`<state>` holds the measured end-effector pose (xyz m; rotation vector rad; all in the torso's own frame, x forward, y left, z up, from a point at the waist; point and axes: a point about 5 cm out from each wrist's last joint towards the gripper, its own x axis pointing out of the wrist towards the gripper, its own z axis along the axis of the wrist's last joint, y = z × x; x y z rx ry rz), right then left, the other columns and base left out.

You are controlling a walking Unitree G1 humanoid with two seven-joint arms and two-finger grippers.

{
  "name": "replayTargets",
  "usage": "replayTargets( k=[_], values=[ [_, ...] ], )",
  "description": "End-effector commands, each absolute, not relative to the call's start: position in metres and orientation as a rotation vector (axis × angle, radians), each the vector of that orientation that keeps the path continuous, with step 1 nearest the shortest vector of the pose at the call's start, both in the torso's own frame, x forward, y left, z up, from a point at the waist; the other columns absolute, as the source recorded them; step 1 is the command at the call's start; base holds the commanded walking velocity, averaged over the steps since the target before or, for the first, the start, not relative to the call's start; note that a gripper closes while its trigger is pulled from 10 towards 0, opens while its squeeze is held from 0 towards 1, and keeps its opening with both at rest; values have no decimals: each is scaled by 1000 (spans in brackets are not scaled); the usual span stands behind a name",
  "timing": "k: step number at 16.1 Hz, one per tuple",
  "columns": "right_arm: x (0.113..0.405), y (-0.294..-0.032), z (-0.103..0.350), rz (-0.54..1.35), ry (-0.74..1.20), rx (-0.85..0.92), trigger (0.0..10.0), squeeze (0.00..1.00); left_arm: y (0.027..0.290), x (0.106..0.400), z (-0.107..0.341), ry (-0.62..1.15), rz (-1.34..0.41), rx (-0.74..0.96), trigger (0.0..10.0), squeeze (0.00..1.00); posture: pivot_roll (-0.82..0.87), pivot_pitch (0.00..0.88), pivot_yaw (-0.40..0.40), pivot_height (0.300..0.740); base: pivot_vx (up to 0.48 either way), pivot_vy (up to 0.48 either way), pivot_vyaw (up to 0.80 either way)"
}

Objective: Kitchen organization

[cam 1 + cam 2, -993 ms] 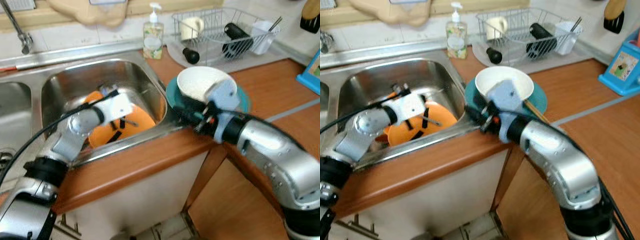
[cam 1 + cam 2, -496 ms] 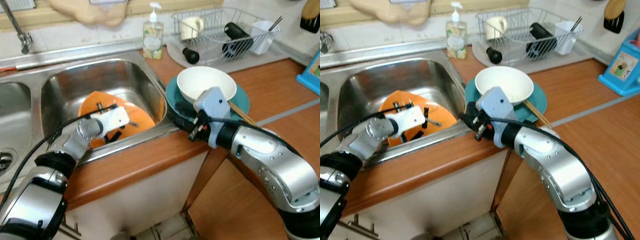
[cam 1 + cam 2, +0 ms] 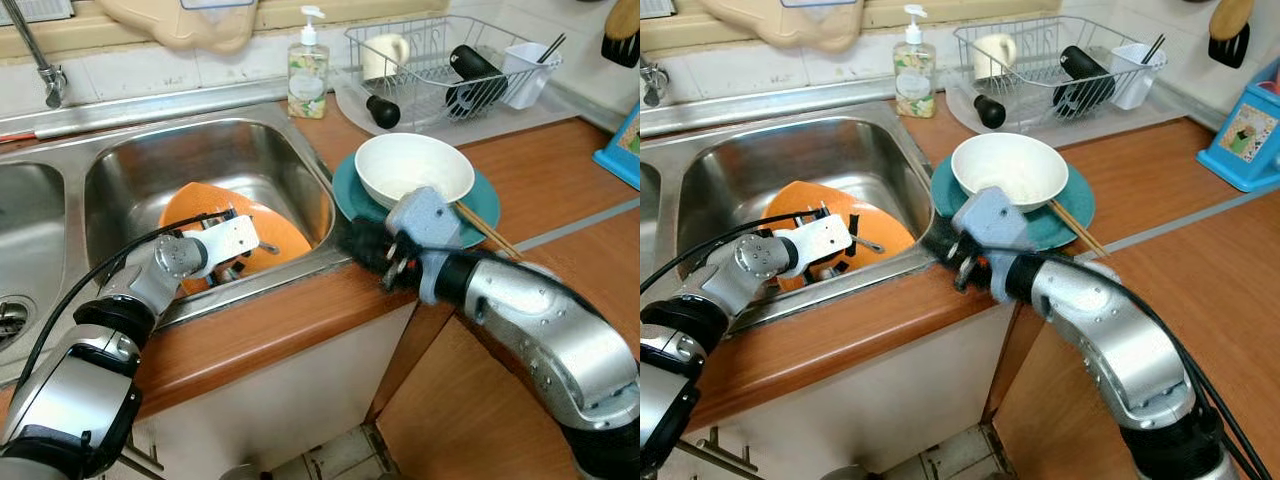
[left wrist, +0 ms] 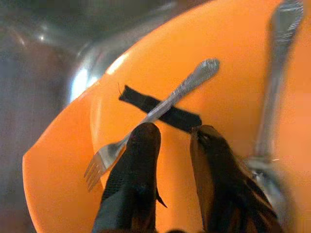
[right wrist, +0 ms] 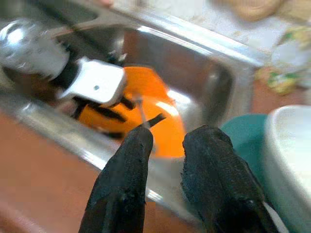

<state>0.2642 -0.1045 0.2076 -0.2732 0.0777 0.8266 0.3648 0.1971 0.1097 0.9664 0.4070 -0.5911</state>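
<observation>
An orange plate (image 3: 285, 232) lies in the right sink basin (image 3: 200, 112) with a silver fork (image 4: 160, 107) on it, across a black strip. A second utensil (image 4: 277, 73) rests beside it. My left gripper (image 4: 172, 138) hovers just over the plate, open by a narrow gap with nothing between its fingers. My right gripper (image 3: 352, 240) sits at the counter edge between the sink rim and a teal plate (image 3: 482, 205). It is open slightly and empty. The teal plate carries a white bowl (image 3: 413, 167) and chopsticks (image 3: 490, 230).
A soap bottle (image 3: 307, 75) stands behind the sink, and a wire dish rack (image 3: 450, 60) with a mug and dark bottles stands at the back right. A faucet (image 3: 35, 60) is at the far left. A blue box (image 3: 625, 150) sits at the right edge.
My right gripper has barely moved and stays at the counter edge beside the white bowl. My left arm has dropped lower, with its gripper closer over the orange plate.
</observation>
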Motion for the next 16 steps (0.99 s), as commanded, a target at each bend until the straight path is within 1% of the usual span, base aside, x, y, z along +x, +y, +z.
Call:
replayTargets(
  k=[1,2,3,5,6,7,10,11,12,14,15,16],
  values=[
    [274,-114,218,743,37,-264,10000,0,193,370,123,329,-560,917,10000,1000,-179,0,21,740,0,0,0],
    [283,-122,222,671,29,-251,10000,0,190,373,129,272,-537,850,10000,643,-179,0,21,740,0,0,0],
    [291,-130,225,594,29,-233,10000,0,187,374,136,211,-519,763,10000,0,-174,0,18,740,0,0,0],
    [304,-146,229,483,41,-215,10000,0,181,373,146,119,-513,638,10000,0,-172,0,13,740,0,0,0],
    [317,-165,236,383,50,-175,10000,863,174,368,157,9,-532,485,10000,0,-165,0,5,740,0,0,0],
    [321,-170,239,356,49,-156,10000,1000,172,365,160,-23,-544,441,10000,0,-165,0,5,740,0,0,0],
    [332,-184,244,302,63,-142,10000,1000,167,353,167,-94,-580,369,10000,0,-159,0,-1,740,0,0,0],
    [339,-194,243,256,95,-120,10000,1000,163,344,172,-127,-611,316,10000,1000,-154,0,-7,740,0,0,0],
    [342,-198,243,242,105,-110,10000,1000,162,342,172,-129,-624,304,10000,1000,-154,0,-7,740,0,0,0],
    [351,-214,239,201,160,-64,10000,1000,155,325,173,-131,-696,297,10000,1000,-154,0,-7,740,0,0,0],
    [353,-219,238,189,182,-33,10000,1000,154,320,173,-120,-718,294,10000,941,-154,0,-7,740,0,0,0],
    [354,-220,237,186,192,-21,10000,1000,153,317,173,-114,-726,292,10000,941,-154,0,-7,740,0,0,0]
  ],
)
